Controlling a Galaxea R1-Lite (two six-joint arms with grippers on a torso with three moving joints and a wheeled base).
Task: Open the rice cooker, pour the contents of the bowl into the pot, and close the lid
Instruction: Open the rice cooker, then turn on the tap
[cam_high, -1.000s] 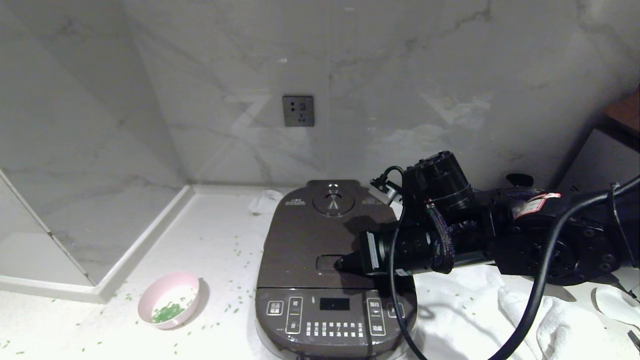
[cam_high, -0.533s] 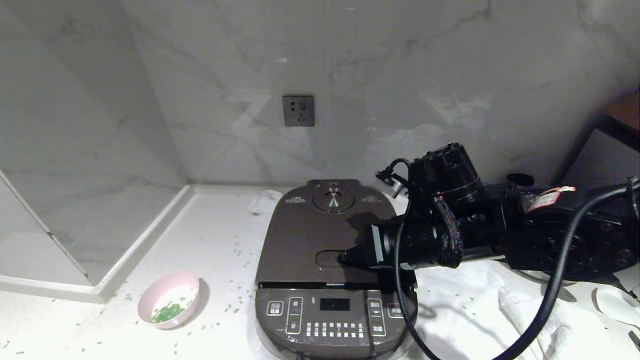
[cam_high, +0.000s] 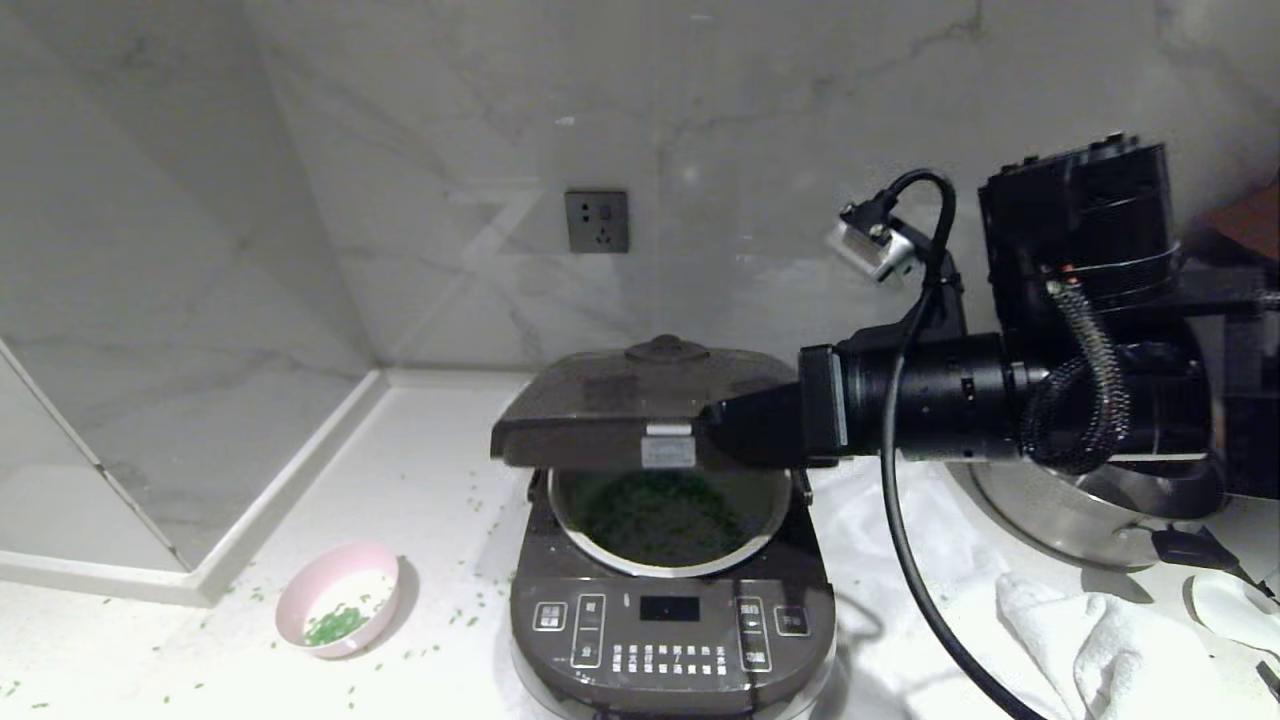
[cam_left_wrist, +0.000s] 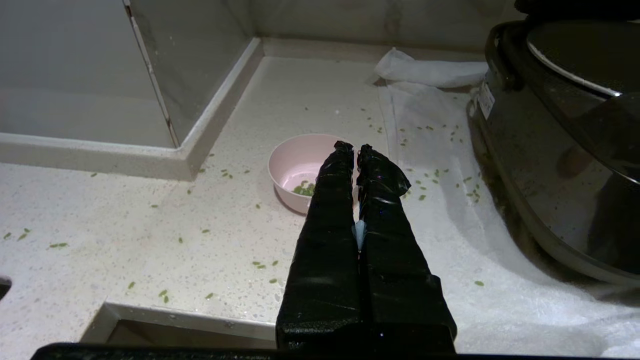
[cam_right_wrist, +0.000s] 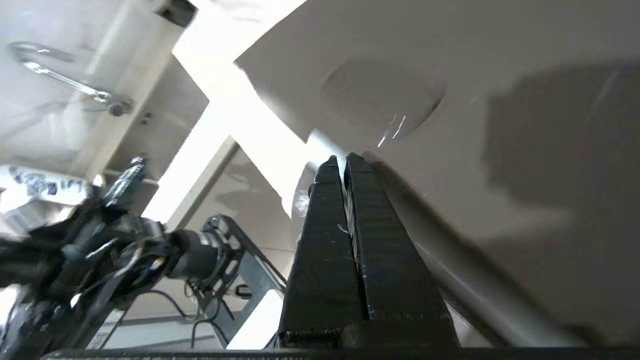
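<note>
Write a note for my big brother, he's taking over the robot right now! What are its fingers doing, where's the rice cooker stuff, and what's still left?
Right gripper: fingers shut, empty, under the front edge of the lid, which is half raised.
Left gripper: fingers shut, empty, parked well above the counter, pointing at the bowl.
Rice cooker: on the counter, centre. The pot inside shows green grains.
Bowl: on the counter left of the cooker, a few green grains in it; more lie scattered around.
Done: lid unlatched and partly lifted.
Left: raise the lid fully, pour the bowl into the pot, close the lid.
</note>
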